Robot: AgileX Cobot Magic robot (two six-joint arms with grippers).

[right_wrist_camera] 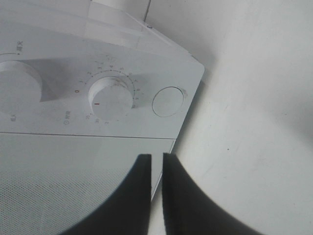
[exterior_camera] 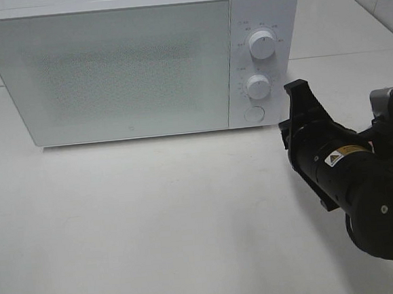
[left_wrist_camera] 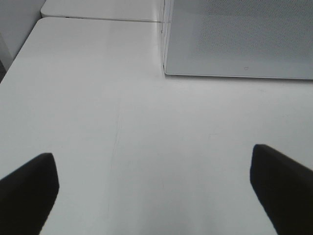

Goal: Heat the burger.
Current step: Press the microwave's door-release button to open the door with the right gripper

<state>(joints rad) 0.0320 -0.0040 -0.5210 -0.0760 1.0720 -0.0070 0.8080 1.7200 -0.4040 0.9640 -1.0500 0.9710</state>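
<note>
The burger is out of view. The white microwave (exterior_camera: 109, 72) stands at the back of the table with its door closed, and the frosted door hides what is inside. My right gripper (exterior_camera: 295, 88) is shut and empty, just right of the microwave's control panel, level with the lower dial (exterior_camera: 258, 85) and round button (exterior_camera: 253, 113). In the right wrist view its fingers (right_wrist_camera: 142, 196) nearly touch and point at the panel's lower corner near the button (right_wrist_camera: 167, 101). My left gripper (left_wrist_camera: 151, 152) is open and empty over bare table in front of the microwave's left corner (left_wrist_camera: 166, 73).
The white table (exterior_camera: 155, 225) stretches in front of the microwave. The upper dial (exterior_camera: 263, 44) sits above the lower one. A second table edge (left_wrist_camera: 98, 10) lies behind on the left. The right arm's black body (exterior_camera: 363, 188) fills the lower right.
</note>
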